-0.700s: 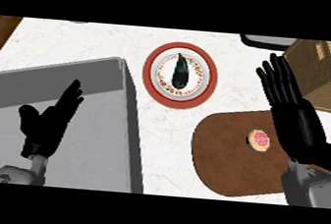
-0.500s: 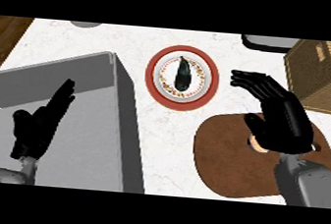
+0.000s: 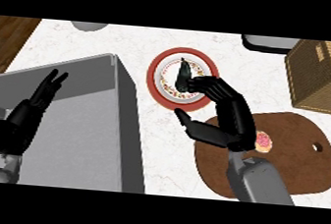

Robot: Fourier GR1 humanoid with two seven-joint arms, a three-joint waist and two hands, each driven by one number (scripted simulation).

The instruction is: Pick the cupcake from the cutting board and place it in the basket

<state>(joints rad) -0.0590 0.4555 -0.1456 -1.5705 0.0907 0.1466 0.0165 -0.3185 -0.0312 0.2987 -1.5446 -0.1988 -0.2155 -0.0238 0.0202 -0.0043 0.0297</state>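
White marbled table [image 3: 94, 42] carries a round brown wooden cutting board [image 3: 303, 159]; on it sits the small pink-frosted cupcake [image 3: 263, 141]. Over the plate hovers the right hand [image 3: 222, 121], fingers [image 3: 208, 83] curled at the dark eggplant, holding nothing. Beyond the board stands the woven wicker basket [image 3: 324, 77].

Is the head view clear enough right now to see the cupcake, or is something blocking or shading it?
Head view: evenly lit, no glare or blur; the right robot hand covers the left part of the cupcake, whose pink top shows on the cutting board; the basket is cropped by the right edge.
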